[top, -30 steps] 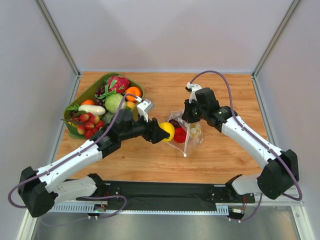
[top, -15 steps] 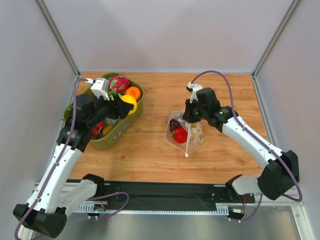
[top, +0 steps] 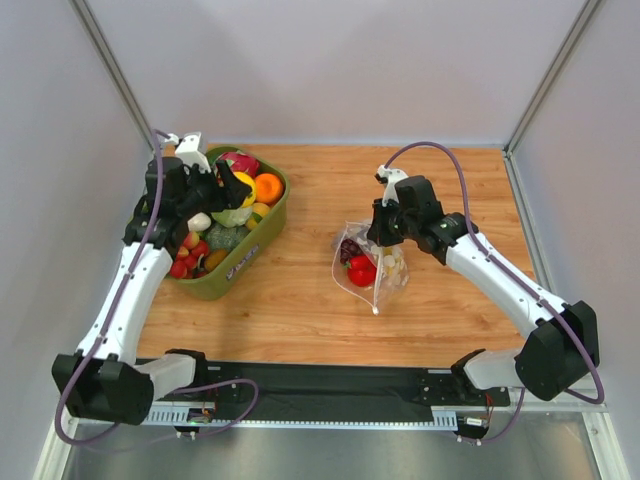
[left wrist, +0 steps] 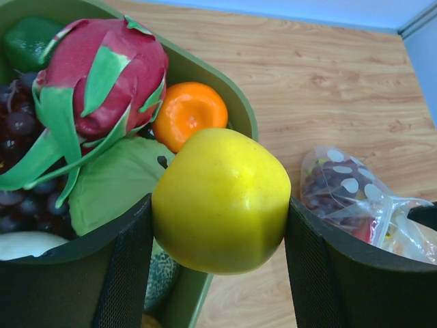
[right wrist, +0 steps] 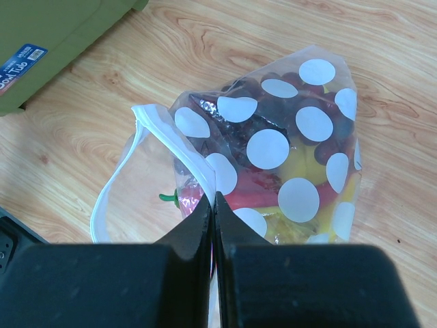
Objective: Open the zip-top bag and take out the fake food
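The clear polka-dot zip-top bag (top: 372,265) lies on the wooden table with its mouth open. It also shows in the right wrist view (right wrist: 273,150) and the left wrist view (left wrist: 348,198). Inside it are dark purple grapes (right wrist: 273,109), a red piece (right wrist: 273,188) and something yellow (right wrist: 300,219). My right gripper (top: 380,238) is shut on the bag's white zip edge (right wrist: 214,205). My left gripper (top: 235,188) is shut on a yellow apple (left wrist: 220,199) and holds it over the near rim of the olive-green bin (top: 240,265).
The bin (left wrist: 232,102) at the left holds a pink dragon fruit (left wrist: 102,68), an orange (left wrist: 188,113), a green cabbage (left wrist: 116,184), grapes and several small red fruits. One corner of the bin (right wrist: 54,34) shows in the right wrist view. Grey walls enclose the table.
My left arm has swung from the bag to the left and back, carrying the apple over the bin. The right gripper and the bag have stayed put.
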`<action>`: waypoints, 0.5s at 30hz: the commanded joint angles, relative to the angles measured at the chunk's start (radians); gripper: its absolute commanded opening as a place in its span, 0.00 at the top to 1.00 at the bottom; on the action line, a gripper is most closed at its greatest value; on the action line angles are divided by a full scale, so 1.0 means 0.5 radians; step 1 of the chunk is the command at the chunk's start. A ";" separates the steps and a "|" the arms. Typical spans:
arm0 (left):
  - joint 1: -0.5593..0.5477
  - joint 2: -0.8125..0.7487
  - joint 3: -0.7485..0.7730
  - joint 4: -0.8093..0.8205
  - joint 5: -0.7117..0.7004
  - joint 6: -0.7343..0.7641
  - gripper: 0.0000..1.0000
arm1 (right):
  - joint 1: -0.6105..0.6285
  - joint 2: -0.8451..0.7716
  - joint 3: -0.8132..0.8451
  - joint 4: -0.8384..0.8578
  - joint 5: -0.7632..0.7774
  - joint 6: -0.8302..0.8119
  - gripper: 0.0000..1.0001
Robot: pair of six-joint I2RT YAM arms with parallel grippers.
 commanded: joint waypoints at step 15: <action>-0.228 0.774 0.598 -0.076 -0.107 0.347 1.00 | -0.040 -0.008 0.009 0.052 -0.060 -0.038 1.00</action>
